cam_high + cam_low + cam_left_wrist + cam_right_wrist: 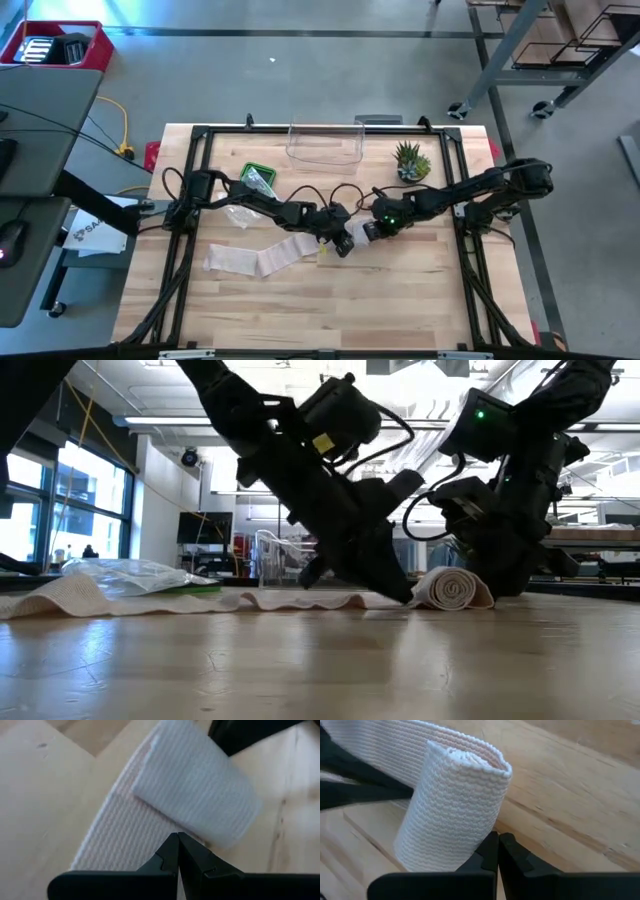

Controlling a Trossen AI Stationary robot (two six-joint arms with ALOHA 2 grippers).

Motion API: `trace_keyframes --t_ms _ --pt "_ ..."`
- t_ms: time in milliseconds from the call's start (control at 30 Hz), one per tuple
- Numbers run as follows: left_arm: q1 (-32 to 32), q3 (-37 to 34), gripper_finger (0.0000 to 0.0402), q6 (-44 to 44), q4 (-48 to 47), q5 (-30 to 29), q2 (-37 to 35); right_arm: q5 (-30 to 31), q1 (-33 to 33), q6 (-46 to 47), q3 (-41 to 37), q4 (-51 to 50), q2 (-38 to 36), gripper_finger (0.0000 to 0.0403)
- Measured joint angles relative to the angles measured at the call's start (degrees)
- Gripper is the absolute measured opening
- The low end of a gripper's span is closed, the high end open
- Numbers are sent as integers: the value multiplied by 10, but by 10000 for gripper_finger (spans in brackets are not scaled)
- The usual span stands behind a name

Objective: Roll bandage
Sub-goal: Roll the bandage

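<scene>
The bandage (265, 258) lay near mid-bench, its rolled end (452, 589) started and its loose tail trailing toward the left arm's side; the left hand (343, 247) and right hand (366, 232), both pressed together and holding nothing, flanked the roll; a push off-square could skew or loosen the coil; the near bench (330, 310) offered open room; farther off stood a small plant (411, 161) and a clear tray (325, 145).

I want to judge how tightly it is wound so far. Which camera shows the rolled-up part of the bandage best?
The right wrist view: the rolled part shows large, its outer side facing the camera and its end seen only at a slant. The low view shows its spiral end, small, between both arms. The left wrist view shows only its outer side. From above it is mostly hidden by the grippers.
</scene>
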Motion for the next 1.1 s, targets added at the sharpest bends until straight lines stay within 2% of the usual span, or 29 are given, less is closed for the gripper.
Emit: trace_keyframes --t_ms 267,700,967,1100 --pt "3 1 0 1 30 -11 -2 0 1 9 0 44 0 0" --pt "12 1 0 11 11 -5 -5 23 5 23 0 86 0 0" --pt "21 1 0 29 -11 51 -10 35 16 23 0 89 0 0" --pt "21 1 0 39 -21 61 -11 41 16 29 0 92 0 0"
